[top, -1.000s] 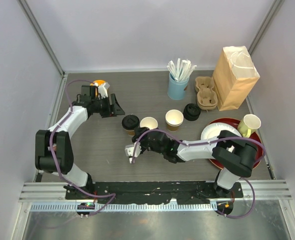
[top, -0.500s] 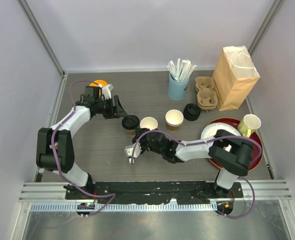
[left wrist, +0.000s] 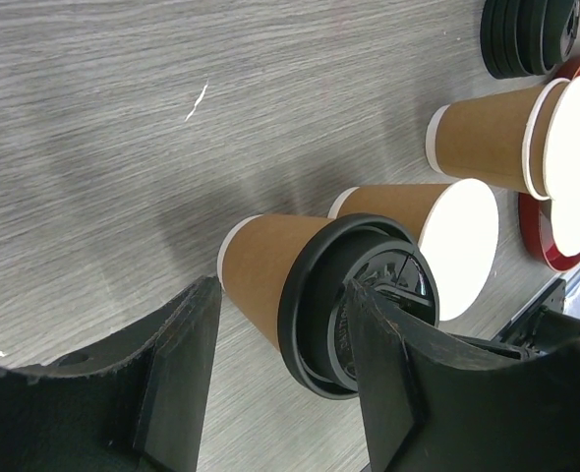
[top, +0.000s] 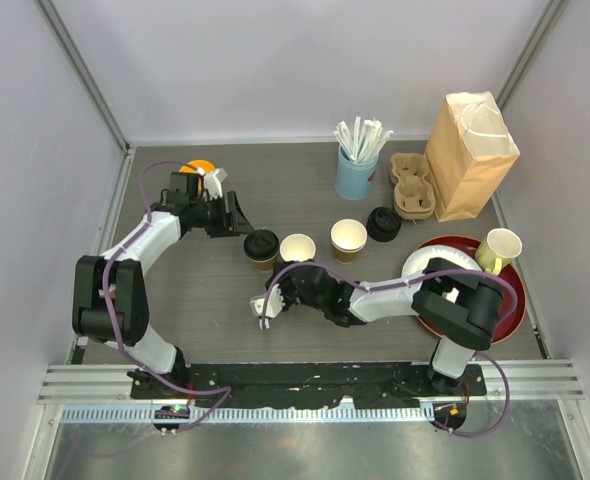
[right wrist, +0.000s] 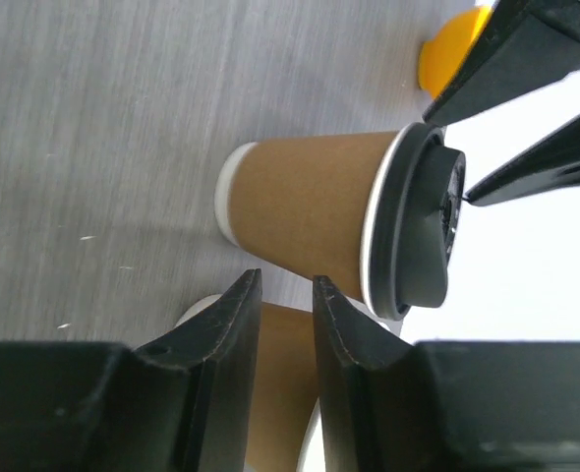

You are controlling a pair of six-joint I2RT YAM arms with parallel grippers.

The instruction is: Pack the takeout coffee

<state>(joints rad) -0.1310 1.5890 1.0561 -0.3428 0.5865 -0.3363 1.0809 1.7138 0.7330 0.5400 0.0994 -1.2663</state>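
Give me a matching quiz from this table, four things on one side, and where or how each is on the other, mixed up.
1 leftmost kraft cup
2 blue cup
3 paper bag
4 white plate

A on the red tray
B holds white straws
C wears a black lid
D upright, back right corner

Pairs: 1-C, 2-B, 3-D, 4-A

Left arm (top: pixel 140 240) and right arm (top: pixel 383 302), lower half of the overhead view: glossy white links alternating with black joint housings. Each is trailed by a looping purple cable (top: pixel 318 264), and both are mounted on a black base rail (top: pixel 305 378). Wrist views, lower edge: matte black, wedge-shaped fingers (left wrist: pixel 177 364), lightly scuffed.
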